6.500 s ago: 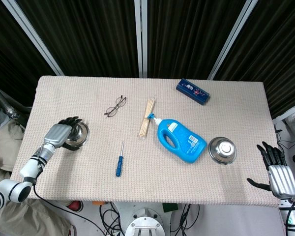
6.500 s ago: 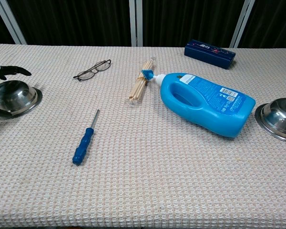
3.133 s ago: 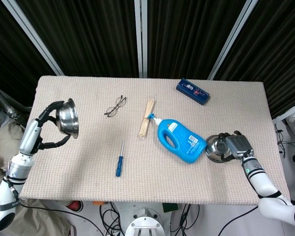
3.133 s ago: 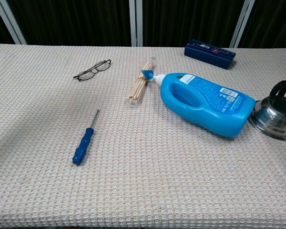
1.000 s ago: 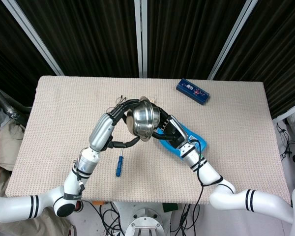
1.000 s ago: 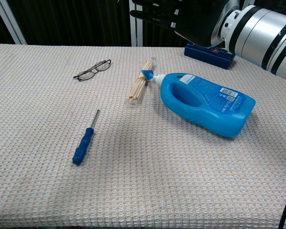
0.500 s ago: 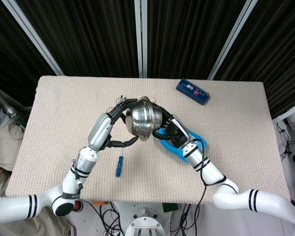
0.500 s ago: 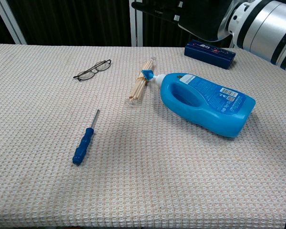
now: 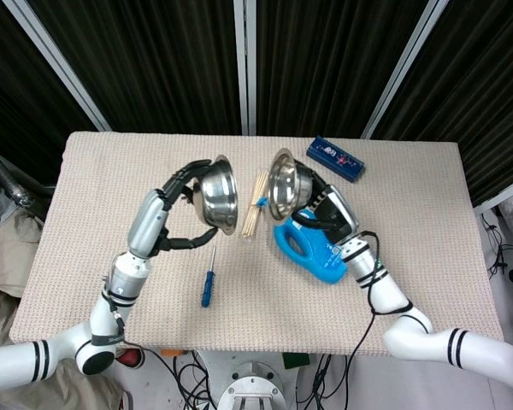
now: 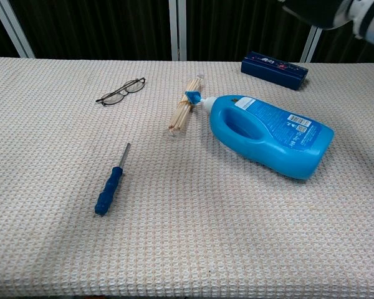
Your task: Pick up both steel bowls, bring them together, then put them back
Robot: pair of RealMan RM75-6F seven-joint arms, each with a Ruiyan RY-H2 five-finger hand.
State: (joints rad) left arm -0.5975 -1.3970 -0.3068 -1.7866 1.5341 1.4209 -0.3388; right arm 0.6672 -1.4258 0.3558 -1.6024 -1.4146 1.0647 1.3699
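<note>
In the head view both steel bowls are held up in the air above the middle of the table, a short gap between them. My left hand [image 9: 173,209] grips the left bowl [image 9: 215,193], tilted on edge with its opening facing right. My right hand [image 9: 323,211] holds the right bowl [image 9: 284,189], also on edge, above the blue bottle. The chest view shows neither bowl, only a bit of my right arm [image 10: 336,12] at the top right corner.
On the beige mat [image 9: 427,282] lie a blue detergent bottle [image 10: 268,134], a bundle of wooden sticks [image 10: 184,111], a blue-handled screwdriver [image 10: 109,182], glasses [image 10: 119,91] and a dark blue box [image 10: 274,68] at the back right.
The two bowls were pressed together half a second ago; now they have drawn apart, the left bowl moving left and the right bowl moving right.
</note>
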